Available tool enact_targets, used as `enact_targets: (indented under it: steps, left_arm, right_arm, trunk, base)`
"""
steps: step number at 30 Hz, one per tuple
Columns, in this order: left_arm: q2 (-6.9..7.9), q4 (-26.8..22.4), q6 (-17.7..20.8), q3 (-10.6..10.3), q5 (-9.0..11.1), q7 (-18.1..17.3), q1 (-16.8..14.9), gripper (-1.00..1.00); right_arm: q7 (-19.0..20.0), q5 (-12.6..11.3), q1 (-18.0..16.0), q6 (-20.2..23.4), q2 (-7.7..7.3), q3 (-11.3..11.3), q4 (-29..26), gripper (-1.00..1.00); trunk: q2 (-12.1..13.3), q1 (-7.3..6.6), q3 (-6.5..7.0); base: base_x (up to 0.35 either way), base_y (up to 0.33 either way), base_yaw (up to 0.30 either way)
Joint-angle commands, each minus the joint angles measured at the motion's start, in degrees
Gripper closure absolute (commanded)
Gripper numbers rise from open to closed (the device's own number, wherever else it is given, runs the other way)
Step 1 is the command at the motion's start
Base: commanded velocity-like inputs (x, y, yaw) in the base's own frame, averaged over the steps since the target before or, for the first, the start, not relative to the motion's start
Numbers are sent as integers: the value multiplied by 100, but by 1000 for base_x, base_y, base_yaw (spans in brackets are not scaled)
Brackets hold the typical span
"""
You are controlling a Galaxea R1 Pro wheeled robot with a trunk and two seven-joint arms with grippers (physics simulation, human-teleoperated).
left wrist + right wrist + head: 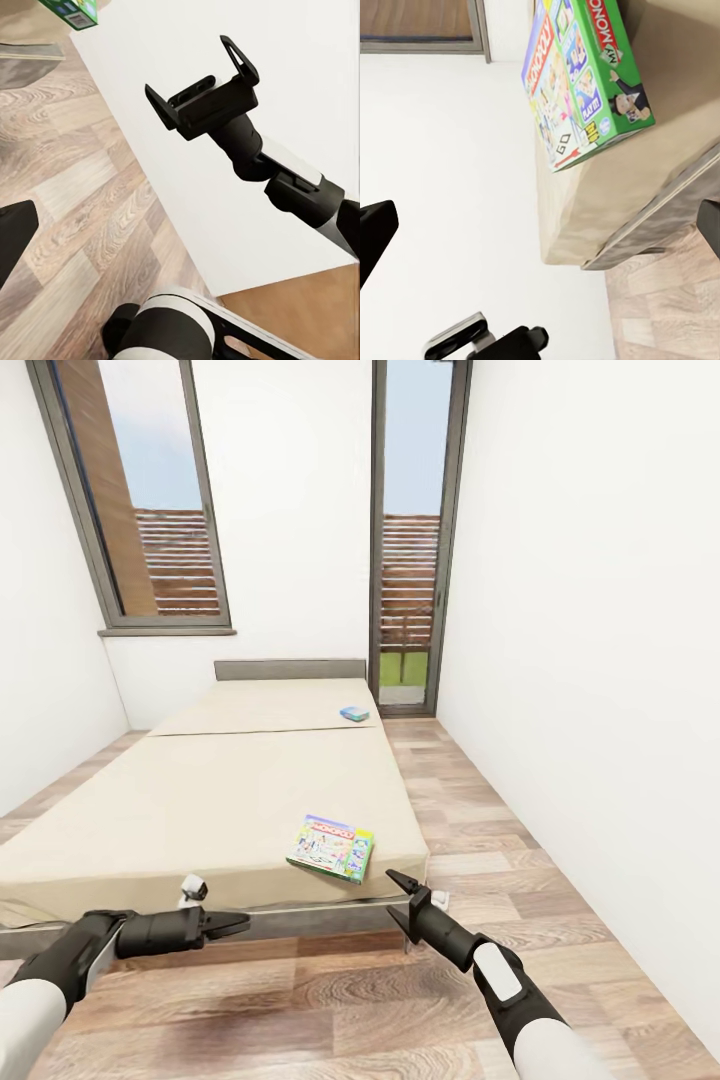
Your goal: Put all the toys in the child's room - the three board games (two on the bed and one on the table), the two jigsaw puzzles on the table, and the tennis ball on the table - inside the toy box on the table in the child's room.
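Both grippers open, just short of green board game (331, 848) on bed (200, 800).

- The bed (200, 800) has a plain beige mattress, a dark grey frame and a grey headboard.
- Near the foot corner of the bed lies a board game (331, 848): green border, red and yellow lettering, white centre with small multicoloured cartoon figures.
- Up by the headboard lies a second, smaller-looking game box (354, 713) in light blue.
- The floor (480, 830) beside the bed is wood plank in mixed light and brown tones with visible grain.
- The walls (600, 610) are plain white.
- The window frames (205, 510) beyond the bed are dark grey.
- The left gripper (235, 924) and right gripper (398, 908) in front of the bed are black, on arms with white segments.
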Motion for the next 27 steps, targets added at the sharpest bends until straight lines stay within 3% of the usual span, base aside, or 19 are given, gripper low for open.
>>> enact_targets:
  steps: [1, 12, 27]
  left_arm:
    - [-30, -1, 60, -21, 17, -17, 1, -100]
    - [-249, -4, 55, -33, 11, -17, 38, -100]
    - [-281, -8, 51, -38, 2, -17, 44, -100]
  right_arm:
    - [-1, -9, -4, 40, 6, -33, -1, -100]
    - [-31, -20, -3, 31, 6, -34, -1, -100]
    - [-27, -23, -3, 7, 6, -34, -1, -100]
  trunk:
    - [-3, -1, -6]
    - [-3, -1, -6]
    - [-3, -1, -6]
  base:
    - [0, 0, 0]
    - [22, 16, 0]
    - [85, 78, 0]
